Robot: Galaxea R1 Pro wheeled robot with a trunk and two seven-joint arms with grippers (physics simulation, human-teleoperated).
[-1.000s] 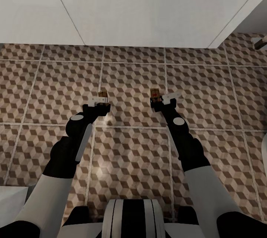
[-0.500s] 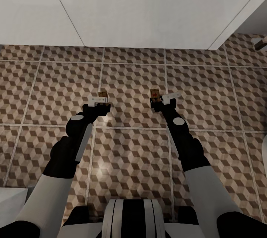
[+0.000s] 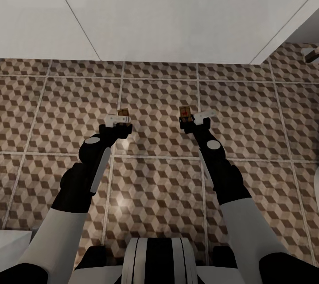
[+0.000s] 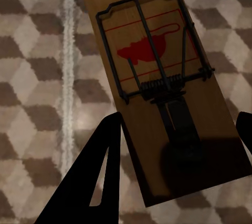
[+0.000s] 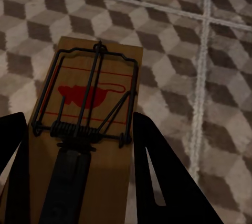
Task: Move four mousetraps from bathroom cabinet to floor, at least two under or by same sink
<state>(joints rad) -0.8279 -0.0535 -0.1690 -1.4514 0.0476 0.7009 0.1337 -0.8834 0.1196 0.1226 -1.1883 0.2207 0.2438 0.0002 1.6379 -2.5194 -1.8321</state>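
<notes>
Mousetraps (image 4: 163, 93) (image 5: 86, 145) — one per hand

In the head view both mousetraps are too small to read: the left one (image 3: 122, 111) and the right one (image 3: 184, 111) show only as tan spots, partly covered by the claws. In the left wrist view the near end of the mousetrap (image 4: 157, 77) lies in dark shadow, and the left claw (image 4: 173, 145) is cut by the picture's edge. In the right wrist view the mousetrap (image 5: 89, 124) and the right claw (image 5: 79, 166) run off the edge.
</notes>
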